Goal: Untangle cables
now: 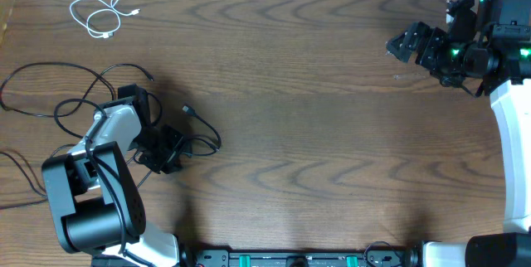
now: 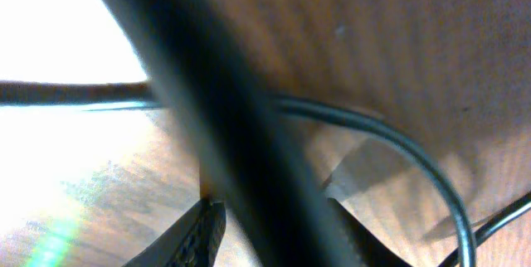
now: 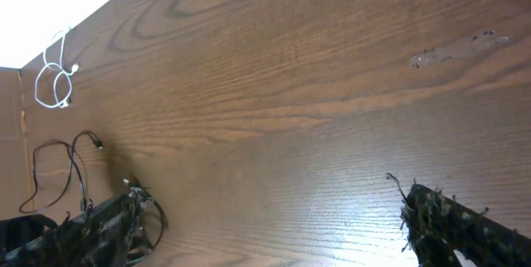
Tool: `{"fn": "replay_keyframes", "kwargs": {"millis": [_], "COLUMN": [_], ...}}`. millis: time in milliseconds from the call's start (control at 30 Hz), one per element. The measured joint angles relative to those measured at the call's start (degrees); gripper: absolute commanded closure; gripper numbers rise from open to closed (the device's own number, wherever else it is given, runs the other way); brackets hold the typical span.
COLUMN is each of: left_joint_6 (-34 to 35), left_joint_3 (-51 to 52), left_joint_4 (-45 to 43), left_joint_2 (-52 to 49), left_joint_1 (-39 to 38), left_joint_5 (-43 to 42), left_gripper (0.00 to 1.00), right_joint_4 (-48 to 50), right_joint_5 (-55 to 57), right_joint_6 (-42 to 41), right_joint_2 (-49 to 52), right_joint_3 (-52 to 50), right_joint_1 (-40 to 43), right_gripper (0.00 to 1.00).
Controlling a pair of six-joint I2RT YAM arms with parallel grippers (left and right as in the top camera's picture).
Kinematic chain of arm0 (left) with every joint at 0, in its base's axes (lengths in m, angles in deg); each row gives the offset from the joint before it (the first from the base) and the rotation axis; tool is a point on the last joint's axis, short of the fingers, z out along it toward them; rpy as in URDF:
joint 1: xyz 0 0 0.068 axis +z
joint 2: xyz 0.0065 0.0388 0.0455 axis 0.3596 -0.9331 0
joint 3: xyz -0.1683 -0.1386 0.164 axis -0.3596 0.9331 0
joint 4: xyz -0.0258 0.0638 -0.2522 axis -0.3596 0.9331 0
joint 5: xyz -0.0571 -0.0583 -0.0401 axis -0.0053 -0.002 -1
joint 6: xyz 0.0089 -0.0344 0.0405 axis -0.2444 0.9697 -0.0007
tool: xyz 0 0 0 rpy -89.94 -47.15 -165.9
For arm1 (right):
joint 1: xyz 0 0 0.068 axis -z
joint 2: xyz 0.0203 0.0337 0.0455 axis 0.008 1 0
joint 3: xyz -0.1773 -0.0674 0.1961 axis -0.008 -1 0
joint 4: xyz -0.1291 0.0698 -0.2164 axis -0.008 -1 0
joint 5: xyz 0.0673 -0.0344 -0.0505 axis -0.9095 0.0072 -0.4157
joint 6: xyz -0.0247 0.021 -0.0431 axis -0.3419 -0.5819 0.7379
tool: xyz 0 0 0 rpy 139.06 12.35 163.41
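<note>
The table [image 1: 332,134] is a dark wood-grain surface. The white cable [image 1: 104,14] lies in loose loops at the far left corner, well apart from everything else. The black cables [image 1: 58,93] lie spread in open curves along the left side, running into a tighter knot near the left arm. The left gripper [image 1: 162,149] is positioned low over that knot, at table level. In the left wrist view, one thick strand [image 2: 241,134], out of focus and very close to the lens, runs diagonally down between the fingertips [image 2: 203,230]. A thinner strand [image 2: 398,138] arcs across the wood behind it. The left jaws are not pinching the thick strand, only straddling it. The right gripper [image 1: 401,46] is stationed at the far right of the table, well apart from all cables, with its jaws spread wide and nothing between them. A pale smear [image 3: 452,49] marks the wood ahead of the right gripper.
</note>
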Motion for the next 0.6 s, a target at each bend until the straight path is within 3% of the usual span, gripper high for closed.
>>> {"fn": "replay_keyframes", "kwargs": {"millis": [167, 600], "left_joint_6": [-0.96, 0.87], "left_joint_3": [-0.37, -1.53], "left_joint_4": [0.48, -8.52], "left_joint_2": [-0.02, 3.23], "left_joint_1": [0.00, -0.22], "left_joint_5": [-0.02, -0.09], "left_gripper": [0.59, 0.57], "right_joint_4": [0.17, 0.44], "right_joint_5": [0.00, 0.00], "right_joint_6": [0.02, 0.09], "right_joint_2": [0.00, -0.02], "right_joint_3": [0.00, 0.00], "right_joint_1": [0.00, 0.00], "right_gripper": [0.01, 0.01]}}
